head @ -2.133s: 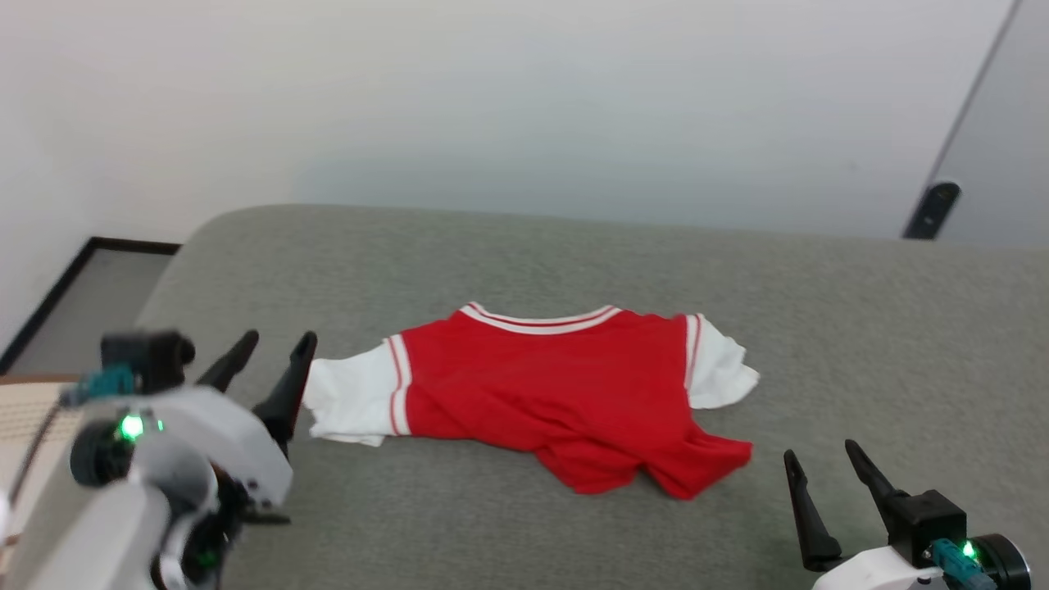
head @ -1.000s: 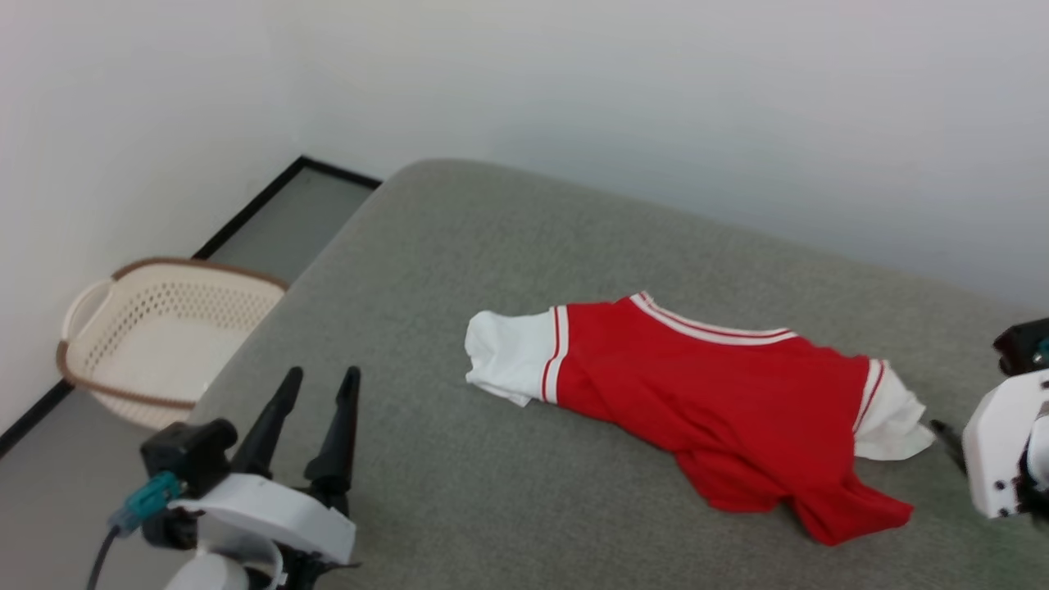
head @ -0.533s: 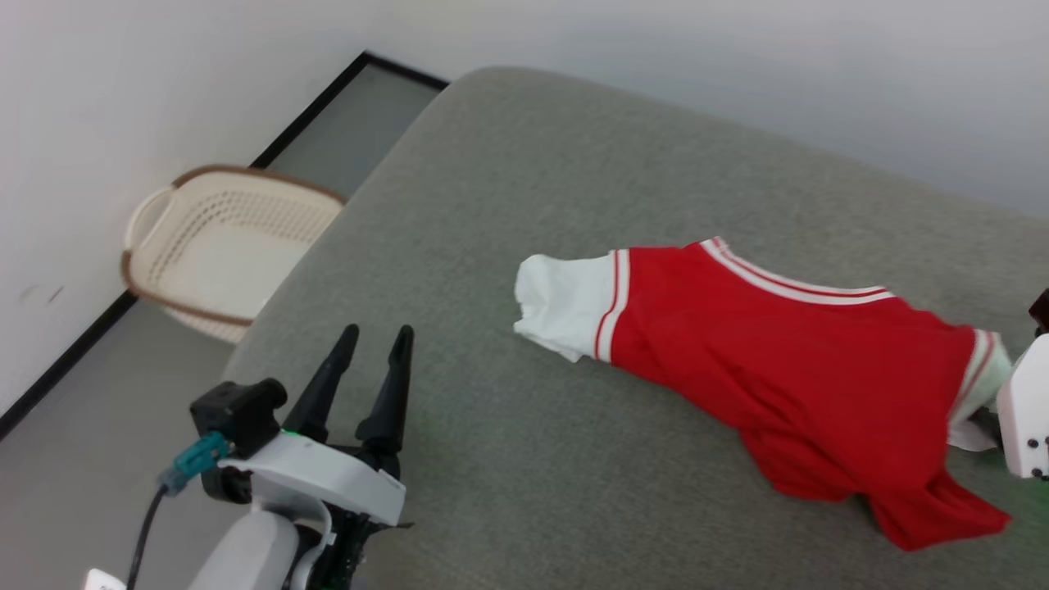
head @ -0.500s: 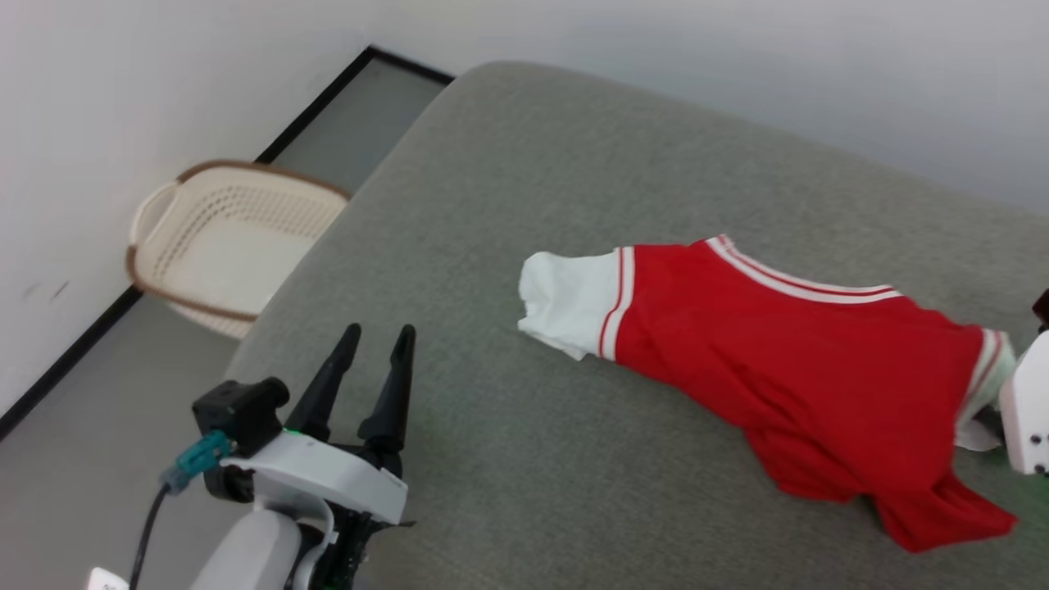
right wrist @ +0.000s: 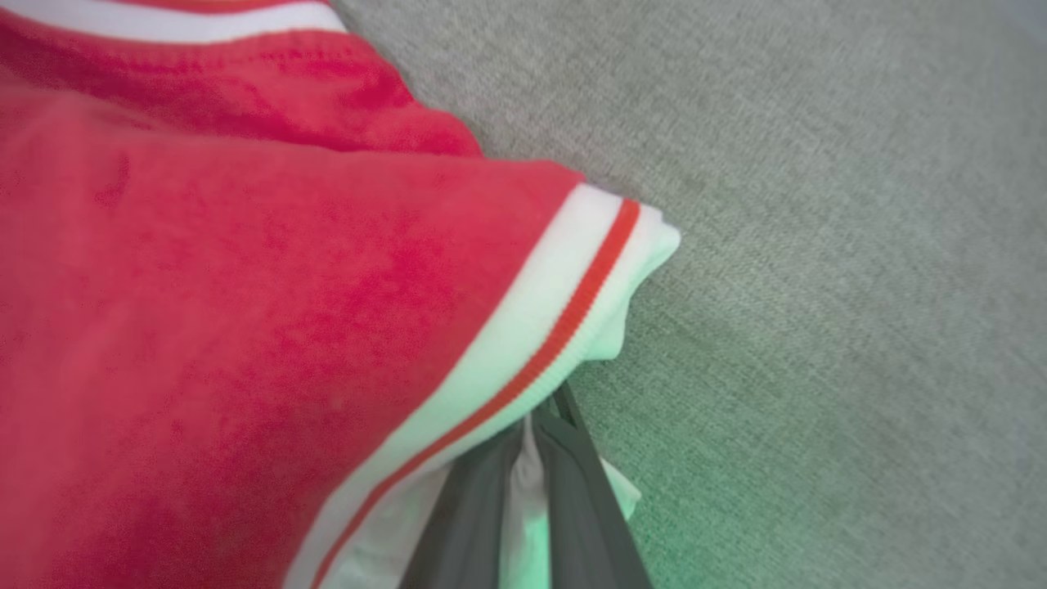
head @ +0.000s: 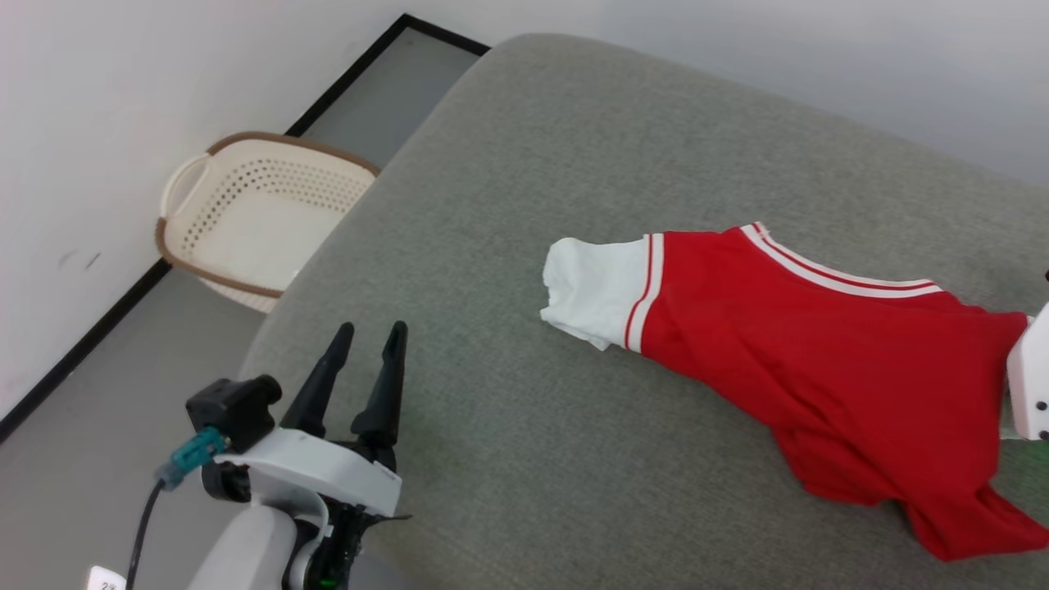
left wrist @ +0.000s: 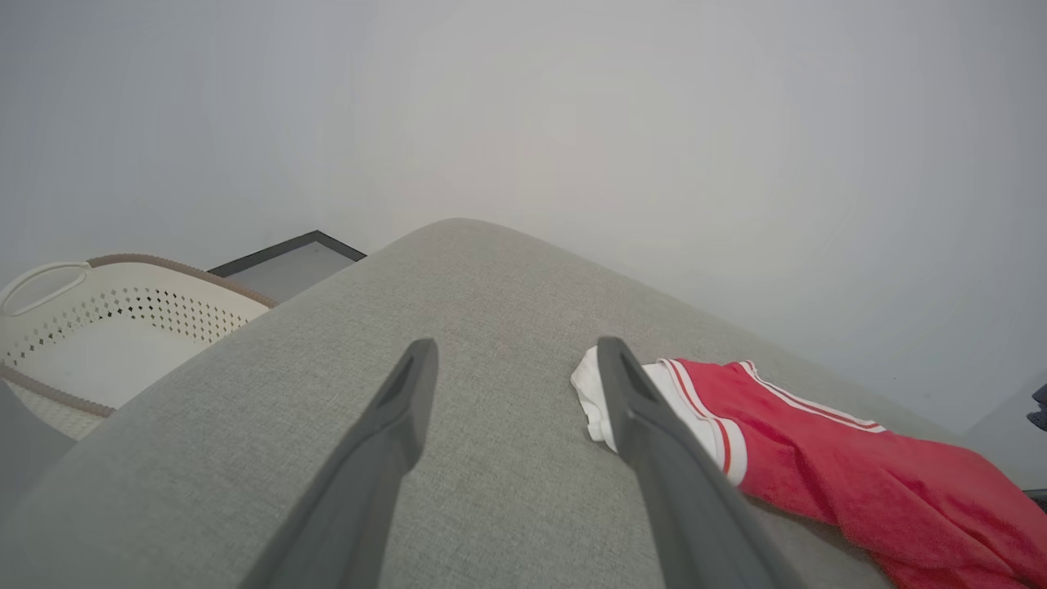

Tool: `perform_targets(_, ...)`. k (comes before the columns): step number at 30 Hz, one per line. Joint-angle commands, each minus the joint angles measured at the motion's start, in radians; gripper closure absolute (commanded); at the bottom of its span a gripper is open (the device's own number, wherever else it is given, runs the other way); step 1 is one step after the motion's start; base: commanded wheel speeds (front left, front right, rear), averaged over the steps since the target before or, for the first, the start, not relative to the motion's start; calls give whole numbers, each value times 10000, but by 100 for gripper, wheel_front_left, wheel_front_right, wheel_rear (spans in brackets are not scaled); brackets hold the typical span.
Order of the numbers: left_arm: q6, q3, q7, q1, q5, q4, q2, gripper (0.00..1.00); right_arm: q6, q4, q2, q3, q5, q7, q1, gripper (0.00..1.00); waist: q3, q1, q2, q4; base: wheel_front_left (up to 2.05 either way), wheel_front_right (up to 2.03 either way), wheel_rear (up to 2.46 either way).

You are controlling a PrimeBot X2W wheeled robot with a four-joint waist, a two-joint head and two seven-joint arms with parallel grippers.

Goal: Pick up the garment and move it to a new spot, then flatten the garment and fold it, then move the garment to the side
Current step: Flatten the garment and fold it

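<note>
The garment (head: 819,360), a red T-shirt with white sleeves and striped trim, lies spread on the grey cushion (head: 574,123), its hem bunched at the lower right. My right gripper (right wrist: 544,413) is shut on the garment's (right wrist: 245,286) white right sleeve, with white fabric pinched between the dark fingers (right wrist: 478,507). The head view catches just its white wrist housing (head: 1031,385) at the right edge. My left gripper (head: 370,329) hovers open over the cushion's near left corner, well left of the other sleeve (left wrist: 605,393), with nothing between its fingers (left wrist: 517,348).
A cream perforated laundry basket (head: 270,141) with a brown rim stands on the floor beyond the cushion's left end, also in the left wrist view (left wrist: 147,266). A pale wall runs behind. The cushion's rounded left edge drops off beside my left gripper.
The head camera has swung left and down, so the garment sits further right in view. My right gripper has closed on the right sleeve. The left gripper stays open.
</note>
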State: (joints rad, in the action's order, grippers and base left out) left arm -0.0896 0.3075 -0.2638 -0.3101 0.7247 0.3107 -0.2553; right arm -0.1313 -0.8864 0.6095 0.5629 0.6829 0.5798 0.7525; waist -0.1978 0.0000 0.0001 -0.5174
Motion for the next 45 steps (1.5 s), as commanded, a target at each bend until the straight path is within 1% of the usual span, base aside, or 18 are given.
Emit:
perform_targets(1, -68, -58, -9, 49, -87, 37, -32, 0, 11, -282, -169, 215, 76, 16, -305, 100, 192, 0, -1, 242, 0, 0, 0)
perform_targets(5, -71, -194, -9, 145, -108, 51, -110, 0, 16, -282, 170, 254, 212, -213, -31, 100, 384, 0, -1, 595, 0, 0, 0)
perform_targets(9, -52, -277, -2, 225, -61, 29, -216, 0, 14, -247, 376, 279, 281, -361, 255, 100, 535, 0, -1, 985, 0, 0, 0)
perform_targets(15, 20, -298, 87, 233, 13, -79, -295, 0, 14, -218, 845, 336, 408, -441, 377, 100, 601, 0, -1, 1447, 0, 0, 0)
perform_targets(23, 58, -221, 242, 172, 54, -215, -372, 0, 14, -183, 1668, 294, 668, -396, 272, 100, 512, 0, -1, 1811, 0, 0, 0)
perform_targets(27, 74, -213, 276, 117, 70, -294, -412, 0, 14, -275, 1919, 152, 800, -400, 183, 100, 367, 0, -1, 1911, 0, 0, 0)
perform_targets(30, 62, -159, 287, 35, 71, -349, -379, 0, 14, -531, 1863, -30, 928, -470, 46, 100, 184, 0, -1, 1935, 0, 0, 0)
perform_targets(35, -1, -29, 386, -173, 105, -338, -333, 0, 14, -1193, 1466, -264, 1038, -504, -119, 100, -109, 0, -1, 1845, 0, 0, 0)
perform_targets(38, -49, 60, 436, -289, 87, -267, -333, 0, 11, -1583, 1110, -294, 1020, -552, -144, 100, -196, 0, -1, 1778, 0, 0, 0)
perform_targets(41, -57, 109, 458, -342, 88, -217, -340, 0, 11, -1804, 944, -301, 951, -631, -86, 100, -195, 0, -1, 1751, 0, 0, 0)
perform_targets(42, -67, 121, 468, -342, 87, -187, -356, 0, 10, -1842, 883, -262, 861, -695, -30, 78, -165, 0, -1, 1751, 0, 0, 0)
perform_targets(43, -66, 127, 476, -338, 88, -157, -371, 0, 6, -1874, 847, -219, 788, -778, 59, 49, -120, 0, -1, 1769, 0, 0, 0)
perform_targets(44, -53, 122, 477, -317, 93, -131, -393, 0, 3, -1888, 806, -177, 731, -835, 161, 16, -63, 0, -1, 1802, 0, 0, 0)
perform_targets(45, -32, 121, 484, -271, 89, -102, -420, 0, 0, -1929, 762, -153, 729, -819, 251, 0, 21, 0, -1, 1850, 0, 0, 0)
